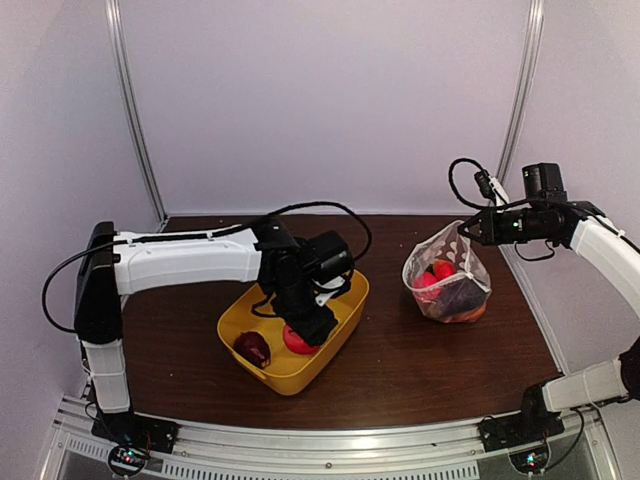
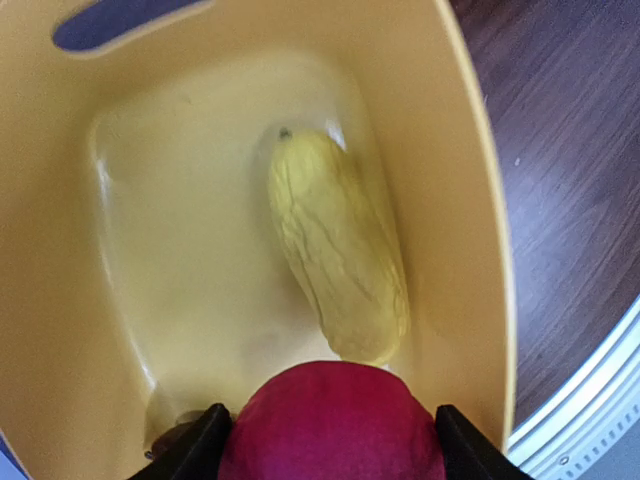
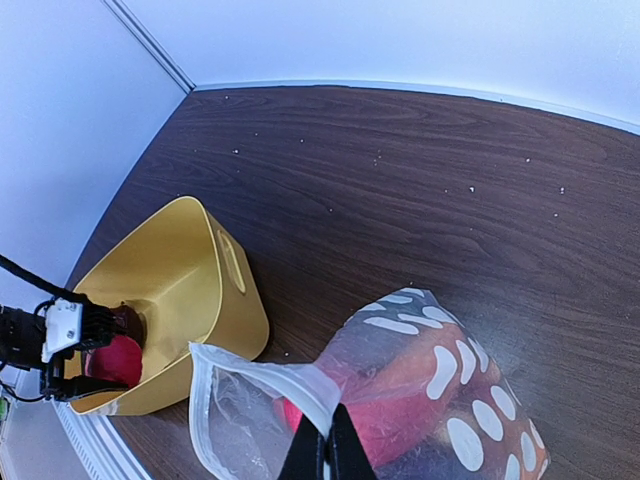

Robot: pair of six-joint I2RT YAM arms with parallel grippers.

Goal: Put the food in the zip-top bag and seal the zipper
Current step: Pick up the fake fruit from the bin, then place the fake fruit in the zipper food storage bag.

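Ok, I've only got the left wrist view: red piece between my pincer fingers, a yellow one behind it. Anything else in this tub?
Observer: Yes, a dark purple piece lies beside your red piece in the yellow tub.
Operator: And the bag?
Observer: The zip-top bag sits on the table to the tub's right, apart from it, with red and orange food inside.
Operator: Is it open?
Observer: Yes. The right pincer is shut on its top edge, holding it up with the zipper unsealed and the mouth gaping.
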